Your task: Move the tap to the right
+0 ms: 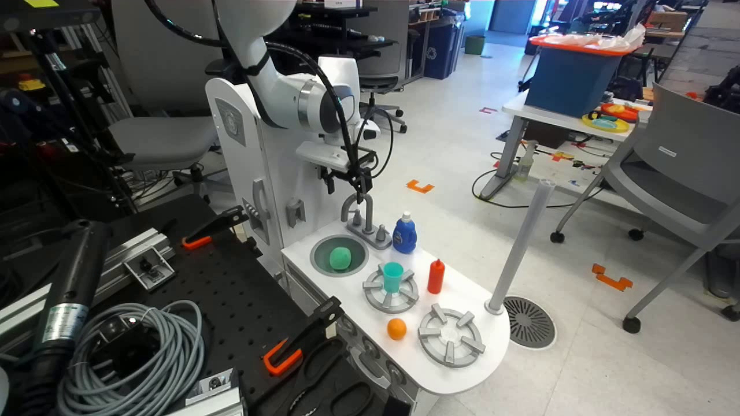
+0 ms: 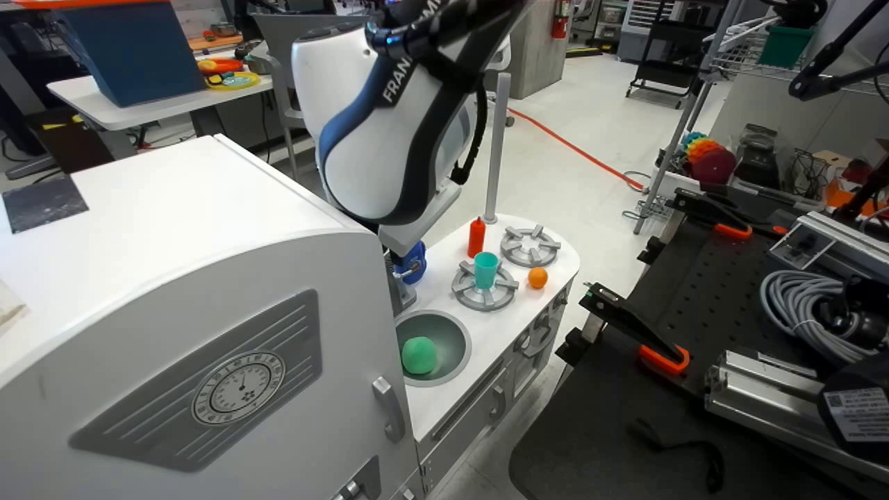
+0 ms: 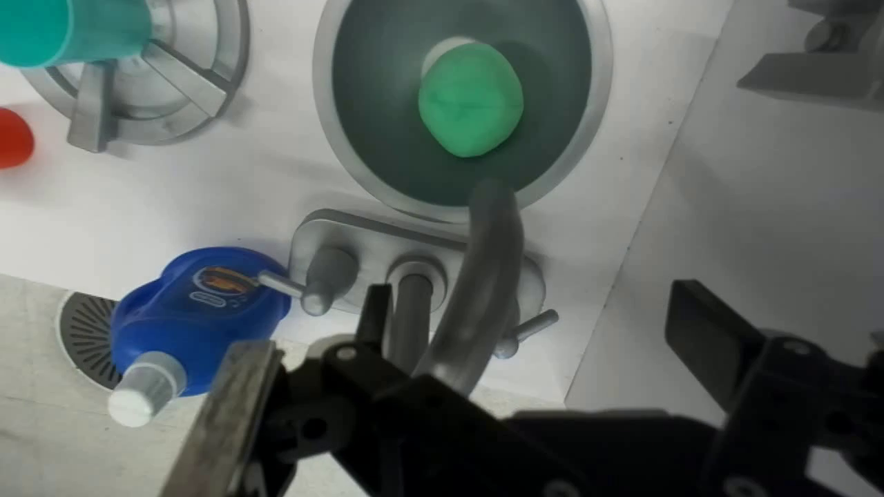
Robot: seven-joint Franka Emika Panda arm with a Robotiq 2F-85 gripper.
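Note:
The tap (image 1: pixel 369 216) is grey with an arched spout and stands behind the sink. In the wrist view the tap's spout (image 3: pixel 483 276) arches over the sink's edge, its end above the basin. In an exterior view the tap (image 2: pixel 401 295) is mostly hidden by the white cabinet and the arm. My gripper (image 3: pixel 539 328) is open with nothing clamped. In the wrist view its left finger is beside the tap's upright pipe, and the spout shows between the fingers. Whether the finger touches the pipe I cannot tell. In an exterior view the gripper (image 1: pixel 347 188) is just above the tap.
The sink (image 1: pixel 315 263) holds a green ball (image 1: pixel 340 258). A blue bottle (image 1: pixel 404 234) stands right beside the tap. A teal cup (image 1: pixel 393 277) is on a burner, with a red bottle (image 1: pixel 436 276) and an orange ball (image 1: pixel 396 329) nearby. A tall white cabinet (image 1: pixel 277 167) borders the counter.

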